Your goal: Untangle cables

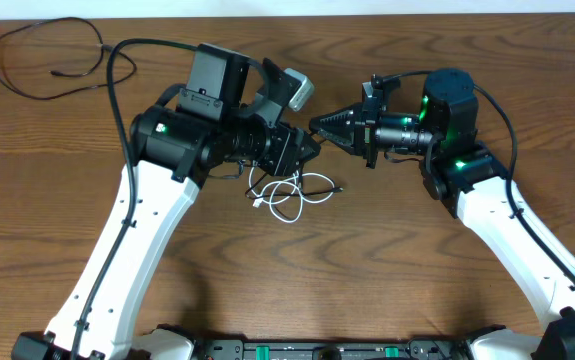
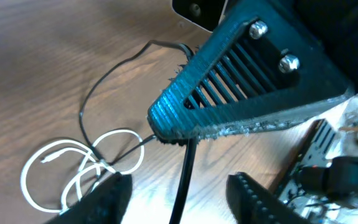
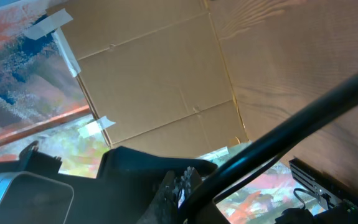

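Observation:
A white cable (image 1: 289, 200) lies in loose loops mid-table, crossed by a thin black cable (image 2: 101, 81). White cable (image 2: 73, 163) loops show left of my left gripper (image 2: 182, 200), which is open. The black cable (image 2: 186, 177) runs between its fingers without touching them. My right gripper (image 1: 317, 124) is shut, its ribbed finger (image 2: 241, 74) tip pinching that black cable high above the table. In the right wrist view the right gripper (image 3: 185, 180) is closed, with a black strand (image 3: 291, 127) crossing in front. My left gripper (image 1: 305, 148) sits nose to nose with the right one.
Another black cable (image 1: 42, 55) lies in a loose loop at the table's far left corner, apart from the rest. A cardboard sheet (image 3: 160, 74) shows beyond the table in the right wrist view. Both arms crowd the table's middle.

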